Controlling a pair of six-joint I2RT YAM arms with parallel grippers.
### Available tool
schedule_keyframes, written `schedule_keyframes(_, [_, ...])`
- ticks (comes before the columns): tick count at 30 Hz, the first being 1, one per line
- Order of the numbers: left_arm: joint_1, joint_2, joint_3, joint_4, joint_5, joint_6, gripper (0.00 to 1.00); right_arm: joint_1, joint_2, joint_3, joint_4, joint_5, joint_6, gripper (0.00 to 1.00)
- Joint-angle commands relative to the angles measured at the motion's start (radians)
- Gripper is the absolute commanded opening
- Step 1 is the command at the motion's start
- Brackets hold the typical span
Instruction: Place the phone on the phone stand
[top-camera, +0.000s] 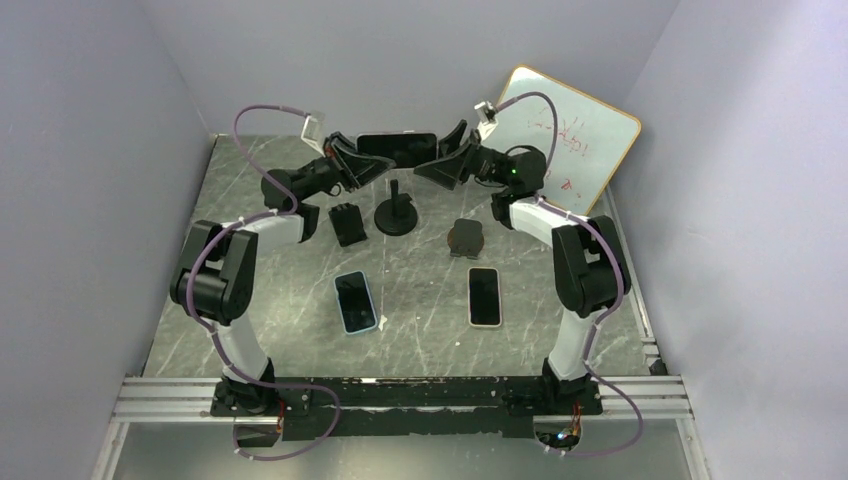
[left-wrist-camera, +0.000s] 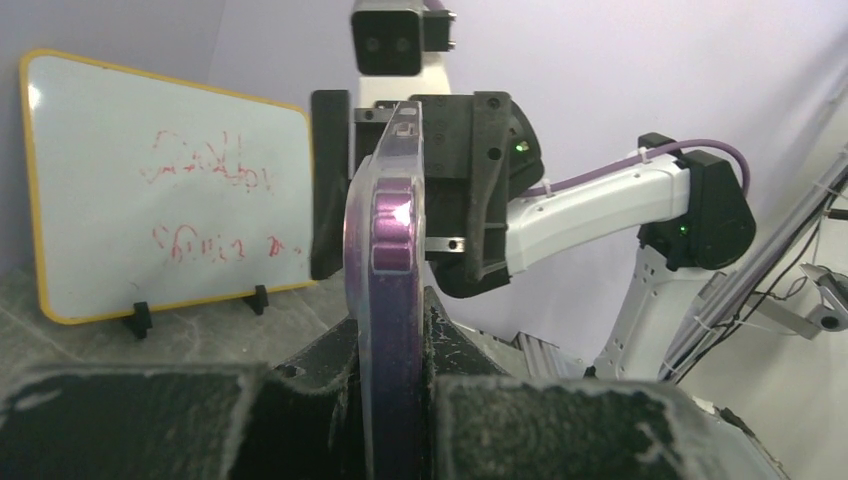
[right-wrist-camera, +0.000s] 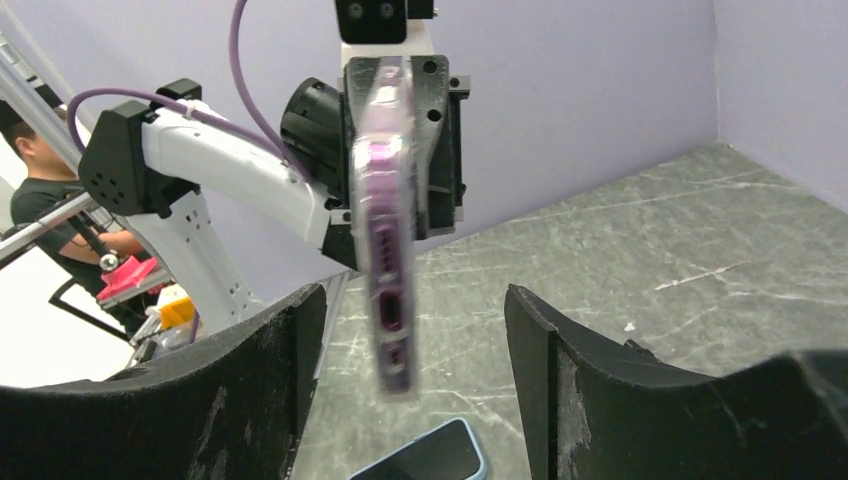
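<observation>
A purple phone (top-camera: 397, 147) in a clear case hangs edge-on in the air over the back of the table, lengthwise between both arms. My left gripper (top-camera: 355, 160) is shut on its left end; in the left wrist view the phone (left-wrist-camera: 390, 300) is clamped between the pads (left-wrist-camera: 392, 400). My right gripper (top-camera: 443, 162) is open wide. In the right wrist view the phone's free end (right-wrist-camera: 385, 250) sits between the spread fingers (right-wrist-camera: 410, 340), touching neither. The black phone stand (top-camera: 396, 215), a round base with a post, stands on the table just below the phone.
A small black stand (top-camera: 347, 223) and a brown stand (top-camera: 467, 238) flank the round one. A blue-cased phone (top-camera: 355, 301) and a pink-cased phone (top-camera: 484, 296) lie flat nearer the arms. A whiteboard (top-camera: 570, 135) leans at the back right. Walls enclose the table.
</observation>
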Motion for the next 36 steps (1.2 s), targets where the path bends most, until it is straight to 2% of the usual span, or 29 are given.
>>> schedule_keyframes(1, [-0.039,-0.017,0.03,0.314,-0.025,-0.019,0.05,0.008,0.023,0.048,0.007,-0.043,-0.009,0.7])
schedule_keyframes(7, [-0.067,0.007,0.06,0.314,-0.022,-0.026,0.05,0.022,0.033,0.087,-0.053,-0.053,-0.05,0.7])
schedule_keyframes(11, [-0.071,0.012,0.053,0.314,-0.025,-0.023,0.05,0.024,0.029,0.089,-0.104,-0.058,-0.088,0.76])
schedule_keyframes(14, [-0.071,0.013,0.054,0.314,-0.023,-0.025,0.05,0.024,0.024,0.085,-0.14,-0.057,-0.119,0.75])
schedule_keyframes(15, [-0.071,0.014,0.056,0.314,-0.02,-0.026,0.05,0.024,0.024,0.087,-0.144,-0.062,-0.12,0.73])
schedule_keyframes(17, [-0.071,0.016,0.057,0.314,-0.017,-0.026,0.05,0.024,0.028,0.094,-0.147,-0.067,-0.116,0.61])
schedule_keyframes(20, [-0.071,0.02,0.057,0.314,-0.013,-0.028,0.05,0.024,0.031,0.109,-0.184,-0.072,-0.134,0.49])
schedule_keyframes(27, [-0.071,0.026,0.057,0.314,-0.002,-0.035,0.05,0.023,0.023,0.126,-0.3,-0.069,-0.209,0.34])
schedule_keyframes(31, [-0.071,0.032,0.055,0.314,0.002,-0.035,0.05,0.023,0.025,0.139,-0.343,-0.073,-0.234,0.35])
schedule_keyframes(33, [-0.071,0.032,0.054,0.314,0.003,-0.033,0.05,0.023,0.021,0.144,-0.389,-0.071,-0.27,0.44])
schedule_keyframes(36, [-0.071,0.031,0.051,0.314,0.005,-0.028,0.05,0.022,0.009,0.152,-0.47,-0.067,-0.331,0.53])
